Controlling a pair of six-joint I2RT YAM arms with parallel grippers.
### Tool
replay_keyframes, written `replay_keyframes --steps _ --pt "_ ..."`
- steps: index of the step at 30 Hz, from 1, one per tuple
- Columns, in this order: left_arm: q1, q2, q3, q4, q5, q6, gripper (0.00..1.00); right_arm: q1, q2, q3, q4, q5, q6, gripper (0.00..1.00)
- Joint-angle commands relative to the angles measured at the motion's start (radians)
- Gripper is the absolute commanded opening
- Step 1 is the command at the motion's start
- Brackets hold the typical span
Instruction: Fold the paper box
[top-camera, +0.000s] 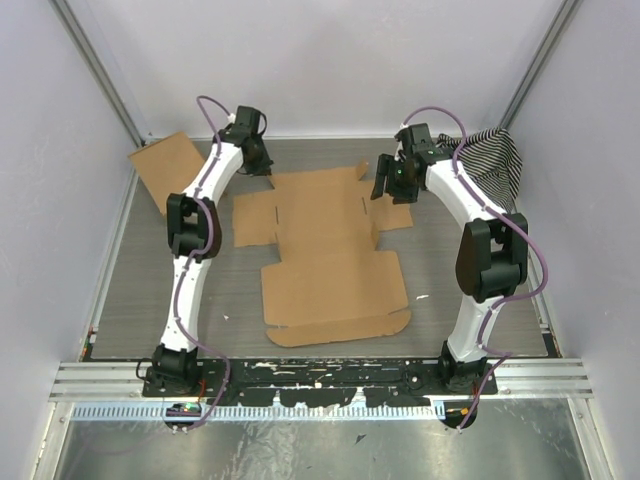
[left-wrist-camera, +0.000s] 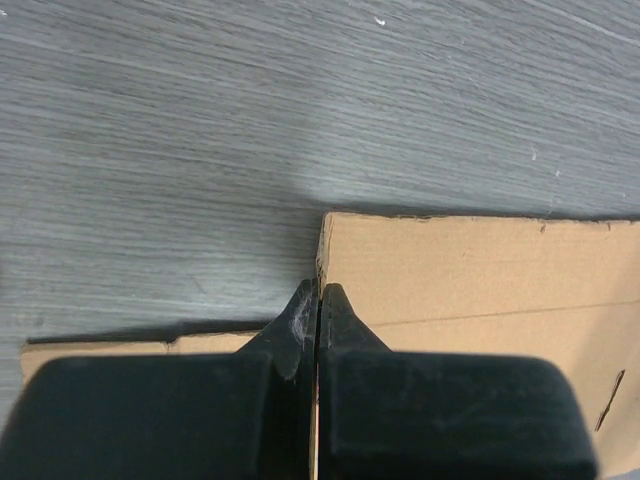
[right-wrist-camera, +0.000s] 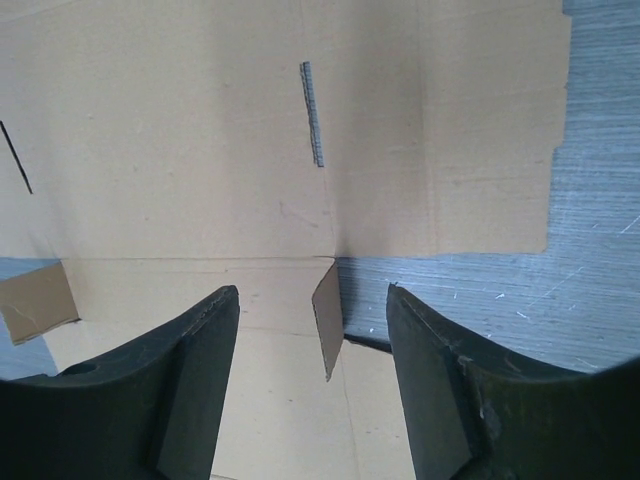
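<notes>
The paper box lies flat and unfolded in the middle of the table, a brown die-cut sheet with flaps and tabs. My left gripper is at the box's far left corner. In the left wrist view its jaws are pressed together on the thin edge of a cardboard flap that runs straight into the seam between them. My right gripper hovers over the box's far right side, open. A small raised tab stands between its fingers, touching neither.
A smaller plain cardboard rectangle leans at the far left wall. A black-and-white striped cloth hangs in the far right corner. Walls close in the table on three sides, and a metal rail runs along the near edge.
</notes>
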Motion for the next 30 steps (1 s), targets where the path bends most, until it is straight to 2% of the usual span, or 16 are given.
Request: replay_keyframes --steps 1,10,15,20,25,30 --pt "0.003 -0.196 -0.116 0.142 0.007 0.079 0.0 -0.01 -0.012 0.09 0.019 -0.047 -0.024 0.66" --pt "-0.014 -0.538 -0.512 0.553 0.024 0.268 0.0 -0.018 -0.018 0.25 -0.044 -0.031 -0.057 0.67" --pt "-0.021 -0.574 -0.54 0.559 0.107 0.32 0.0 -0.024 -0.043 0.341 -0.083 0.003 -0.082 0.66" --pt "-0.033 -0.582 -0.522 0.564 0.12 0.391 0.0 -0.029 -0.08 0.374 -0.101 0.009 -0.082 0.65" --pt "-0.034 -0.614 -0.648 0.721 0.123 0.358 0.0 -0.034 -0.088 0.366 -0.111 -0.029 -0.073 0.65" --pt "-0.034 -0.727 -0.923 1.055 0.092 0.28 0.0 -0.036 -0.096 0.358 -0.111 -0.06 -0.067 0.64"
